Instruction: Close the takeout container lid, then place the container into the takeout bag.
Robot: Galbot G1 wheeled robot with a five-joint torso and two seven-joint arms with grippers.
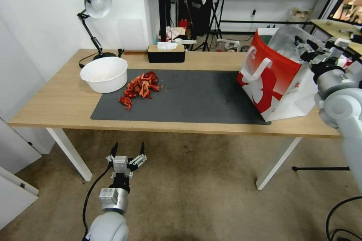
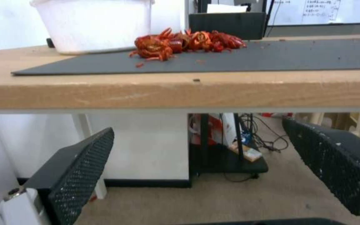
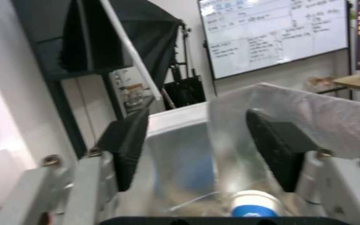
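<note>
The takeout bag (image 1: 271, 83), red and white with flat white handles, stands on the right end of the table. My right gripper (image 1: 305, 45) hovers at its open top, fingers spread. In the right wrist view this gripper (image 3: 201, 150) looks down into the bag's silver foil lining (image 3: 176, 147), where a blurred blue patch and a small round white-and-blue shape lie low down. The takeout container and its lid are hidden. My left gripper (image 1: 128, 147) hangs open below the table's front edge, over the floor, and holds nothing (image 2: 207, 168).
On the wooden table (image 1: 49, 101) lies a dark mat (image 1: 188, 94) with a pile of red crayfish (image 1: 141, 86) and a round white bowl (image 1: 104, 73) at its left. A black tissue box (image 1: 166, 53) and a desk lamp (image 1: 96, 3) stand at the back.
</note>
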